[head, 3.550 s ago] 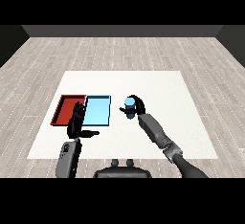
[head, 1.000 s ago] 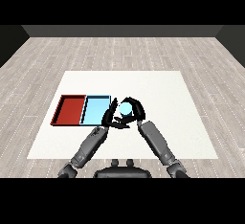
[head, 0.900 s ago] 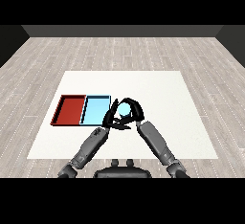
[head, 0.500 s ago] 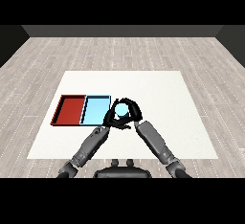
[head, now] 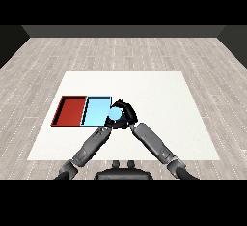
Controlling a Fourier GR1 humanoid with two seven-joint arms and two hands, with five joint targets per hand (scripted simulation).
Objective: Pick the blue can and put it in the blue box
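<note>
the right hand (head: 126,114) is curled round the blue can (head: 115,116) and holds it at the near right corner of the light blue tray (head: 95,110), just over its right rim. the left hand (head: 107,128) lies just beside and below the can; whether its fingers are apart or together cannot be told. the red tray (head: 70,110) touches the blue tray's left side on the white table (head: 159,99).

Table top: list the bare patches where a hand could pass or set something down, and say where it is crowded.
Free: the wide white stretch of table right of the right hand, and the strip beyond the trays. Crowded: the light blue tray's right edge, where both hands meet, the right curled round the blue can, the left hand just below. The red tray flanks it left.
</note>
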